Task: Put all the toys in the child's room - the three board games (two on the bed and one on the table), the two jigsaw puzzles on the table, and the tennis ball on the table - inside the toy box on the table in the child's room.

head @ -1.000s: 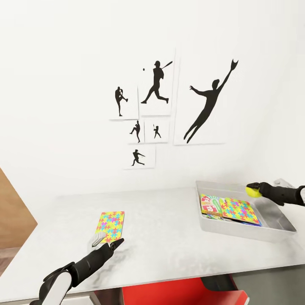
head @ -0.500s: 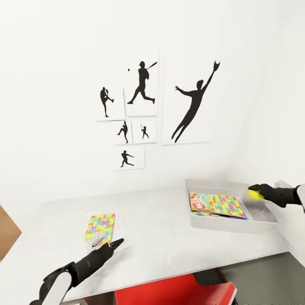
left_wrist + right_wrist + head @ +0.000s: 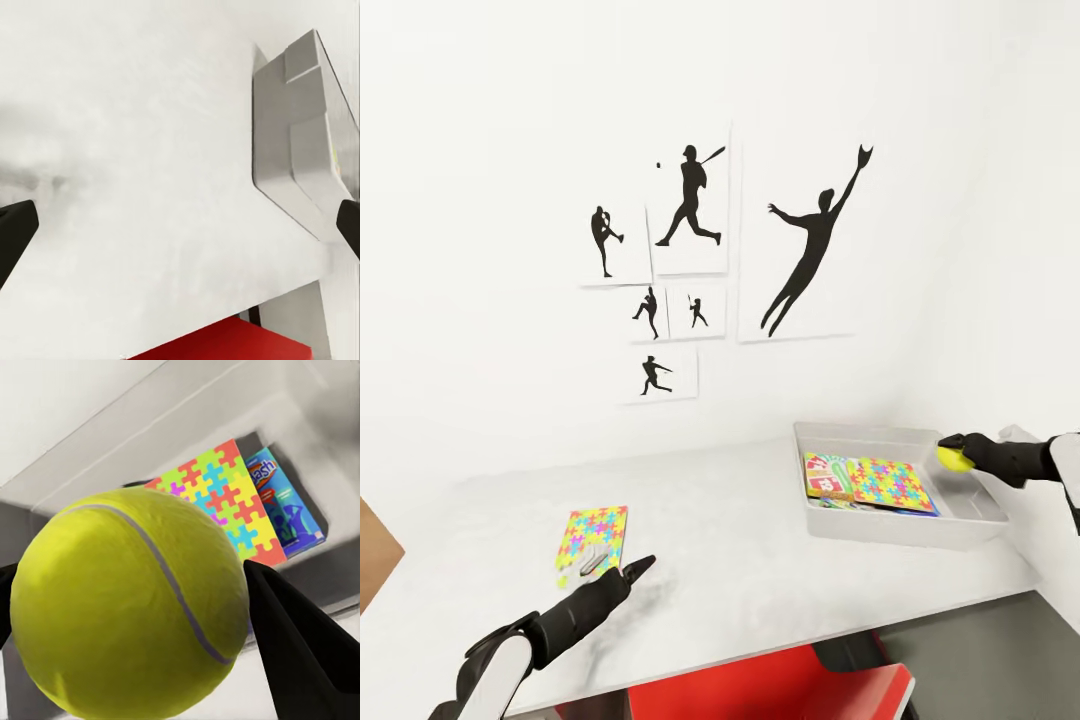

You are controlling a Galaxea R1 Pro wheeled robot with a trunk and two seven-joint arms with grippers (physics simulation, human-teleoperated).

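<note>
Both forearms are sheathed in matte black, tapering into slim black fingers (image 3: 642, 566). A white shell is seen at 7 o'clock and at 3 o'clock.

Left arm low at the near left in the head view — white upper segment, black forearm angled up and forward. Left gripper (image 3: 618, 576) with its black fingers spread apart, nothing between them; both fingertips (image 3: 13, 232) sit at opposite edges of the left wrist view. Right arm reaches in from the far right, roughly level, black wrist. Right gripper (image 3: 956, 452) clamped on the tennis ball (image 3: 131, 600) — dark fingers press its two sides.
</note>
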